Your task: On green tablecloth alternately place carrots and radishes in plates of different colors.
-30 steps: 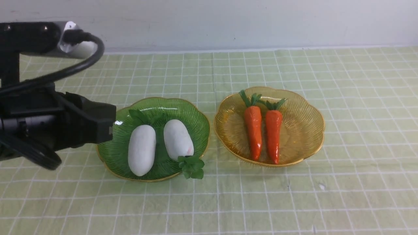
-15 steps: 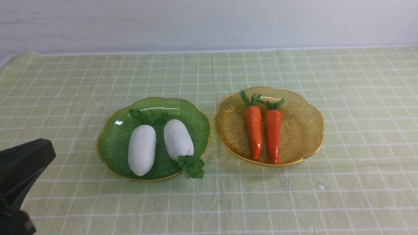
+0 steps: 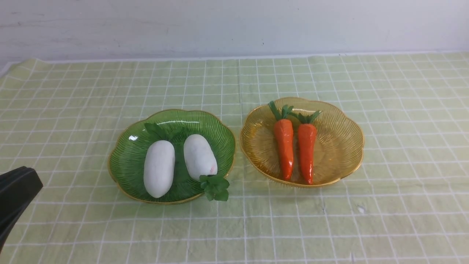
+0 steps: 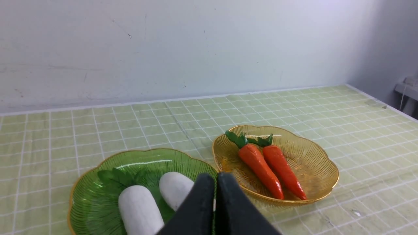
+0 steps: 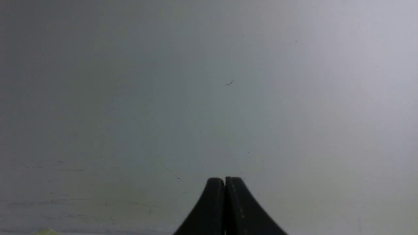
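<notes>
Two white radishes [image 3: 159, 168] [image 3: 199, 156] lie side by side in the dark green plate [image 3: 128, 168] on the green tablecloth [image 3: 256, 227]. Beside it to the right, the amber plate [image 3: 340, 146] holds two orange carrots [image 3: 284, 146] [image 3: 307, 150], leafy tops pointing away. My left gripper [image 3: 25, 176] sits low at the left edge of the front view, apart from the plates. In the left wrist view its fingertips [image 4: 215, 176] are pressed together, shut and empty, with the radishes [image 4: 138, 209] and carrots [image 4: 261, 169] ahead. The right gripper [image 5: 224, 180] is shut and empty, facing a bare wall.
A pale wall [image 3: 234, 25] runs along the back edge of the cloth. A small white fleck [image 3: 361, 209] lies on the cloth in front of the amber plate.
My left arm has pulled back from beside the green plate, down and to the left, until only its black tip shows at the frame edge. The vegetables and plates have not moved.
</notes>
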Available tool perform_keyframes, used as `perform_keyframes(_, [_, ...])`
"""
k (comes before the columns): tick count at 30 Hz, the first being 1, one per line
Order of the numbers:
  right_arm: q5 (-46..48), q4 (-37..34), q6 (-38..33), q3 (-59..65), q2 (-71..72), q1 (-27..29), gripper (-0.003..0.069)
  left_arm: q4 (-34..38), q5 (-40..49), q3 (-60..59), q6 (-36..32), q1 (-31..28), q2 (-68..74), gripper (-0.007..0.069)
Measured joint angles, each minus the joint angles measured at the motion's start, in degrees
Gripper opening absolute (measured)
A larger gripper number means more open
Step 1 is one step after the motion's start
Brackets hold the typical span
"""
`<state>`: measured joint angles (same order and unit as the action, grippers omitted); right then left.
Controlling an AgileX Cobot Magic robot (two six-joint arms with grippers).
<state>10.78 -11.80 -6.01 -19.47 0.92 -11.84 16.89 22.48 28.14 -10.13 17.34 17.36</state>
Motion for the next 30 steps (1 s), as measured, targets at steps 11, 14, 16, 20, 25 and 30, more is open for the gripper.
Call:
perform_keyframes(11, [0.0,0.0,0.0,0.0,0.0,0.0,-0.0014,-9.8,-4.3,-12.4,0.5,-5.1,-8.0,-0.0008])
perform_keyframes(14, [0.0,0.0,0.0,0.0,0.0,0.0,-0.0014,-11.1,-7.3,-19.0,0.5,-8.9,-11.7,-0.0008])
perform_keyframes(16, [0.0,0.0,0.0,0.0,0.0,0.0,-0.0014,-11.7,-8.6,-23.4,0.5,-11.0,-14.1,-0.0008])
perform_keyframes(20, [0.1,0.0,0.0,0.0,0.0,0.0,-0.0014,-12.2,-7.7,-29.2,0.5,-14.5,-17.6,-0.0008])
perform_keyframes(25, [0.1,0.0,0.0,0.0,0.0,0.0,-0.0014,-15.0,-1.1,-29.7,0.5,-15.3,-18.0,-0.0008])
perform_keyframes(30, [0.1,0.0,0.0,0.0,0.0,0.0,-0.0014,-15.5,-0.9,-29.7,1.0,-15.3,-18.0,-0.0008])
